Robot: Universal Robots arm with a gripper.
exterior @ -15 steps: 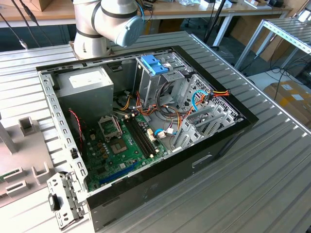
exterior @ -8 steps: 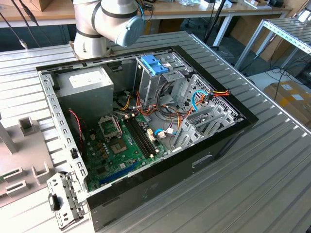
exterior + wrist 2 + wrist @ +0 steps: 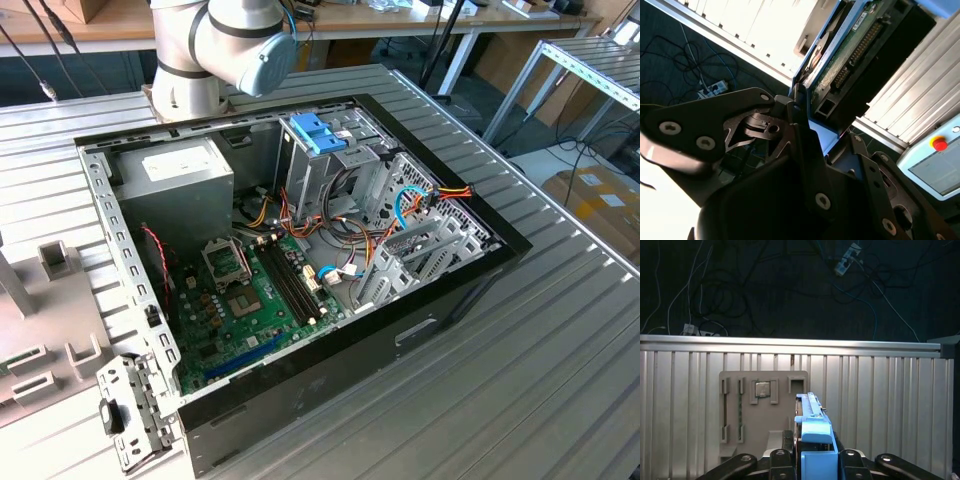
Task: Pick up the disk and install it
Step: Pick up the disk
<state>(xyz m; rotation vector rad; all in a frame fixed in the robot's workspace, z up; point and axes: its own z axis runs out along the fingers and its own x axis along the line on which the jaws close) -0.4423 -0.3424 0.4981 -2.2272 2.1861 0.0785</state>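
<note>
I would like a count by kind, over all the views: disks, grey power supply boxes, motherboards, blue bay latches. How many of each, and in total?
disk, gripped by the end effector: 1
grey power supply box: 1
motherboard: 1
blue bay latch: 1
Total: 4

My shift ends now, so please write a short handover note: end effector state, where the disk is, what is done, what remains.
End effector: shut on the disk, which stands on edge in its grip.
Disk: appears lifted, by the grey fixture plate on the ribbed table.
Done: pick-up.
Left: install; the disk is not yet in the open computer case.
</note>
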